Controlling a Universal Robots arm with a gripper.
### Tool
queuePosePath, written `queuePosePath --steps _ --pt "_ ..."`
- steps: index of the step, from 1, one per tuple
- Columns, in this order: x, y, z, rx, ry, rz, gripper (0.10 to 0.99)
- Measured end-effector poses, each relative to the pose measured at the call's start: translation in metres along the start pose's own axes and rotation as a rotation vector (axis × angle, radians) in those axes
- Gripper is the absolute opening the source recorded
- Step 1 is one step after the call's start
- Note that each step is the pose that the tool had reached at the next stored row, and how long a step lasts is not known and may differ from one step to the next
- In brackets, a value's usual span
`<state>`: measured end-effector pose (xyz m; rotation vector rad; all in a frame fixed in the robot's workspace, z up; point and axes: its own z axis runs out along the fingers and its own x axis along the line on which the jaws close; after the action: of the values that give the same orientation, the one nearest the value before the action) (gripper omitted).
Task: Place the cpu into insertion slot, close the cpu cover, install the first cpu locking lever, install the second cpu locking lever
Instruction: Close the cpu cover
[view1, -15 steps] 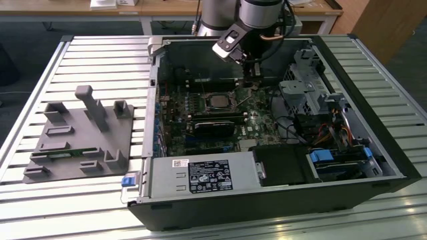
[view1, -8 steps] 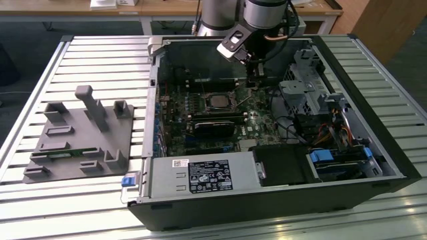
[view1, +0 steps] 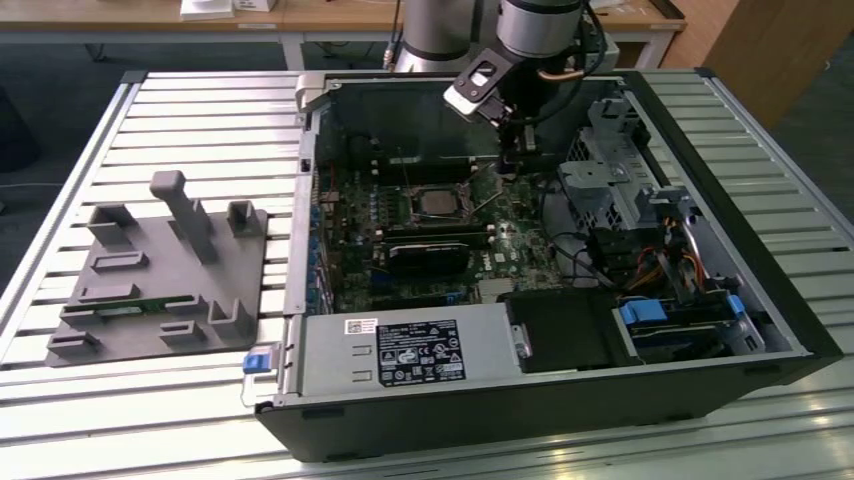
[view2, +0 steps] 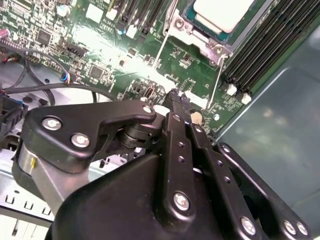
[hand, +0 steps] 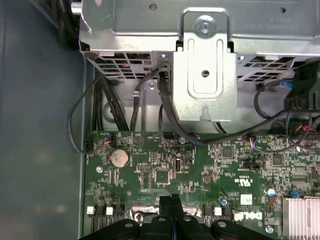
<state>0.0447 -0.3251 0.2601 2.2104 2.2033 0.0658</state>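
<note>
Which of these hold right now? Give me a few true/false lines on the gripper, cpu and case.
1. The gripper holds the cpu. False: the cpu lies on the motherboard, silver top up, apart from the gripper.
2. The gripper is down inside the open computer case, over the motherboard. True.
3. The gripper's fingers are spread wide. False: they are pressed together in both wrist views, with nothing between them.
4. A grey fixture stands on the table, to the exterior view's left of the case. True.
</note>
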Motion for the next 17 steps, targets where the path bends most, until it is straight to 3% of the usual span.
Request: queuePosePath --steps 11,17 --pt "0.0019 0.015 0.0048 0.007 0.0004 0.0 0.106" --pt "0.003 0.0172 0.0123 0.014 0.0001 0.0 0.106"
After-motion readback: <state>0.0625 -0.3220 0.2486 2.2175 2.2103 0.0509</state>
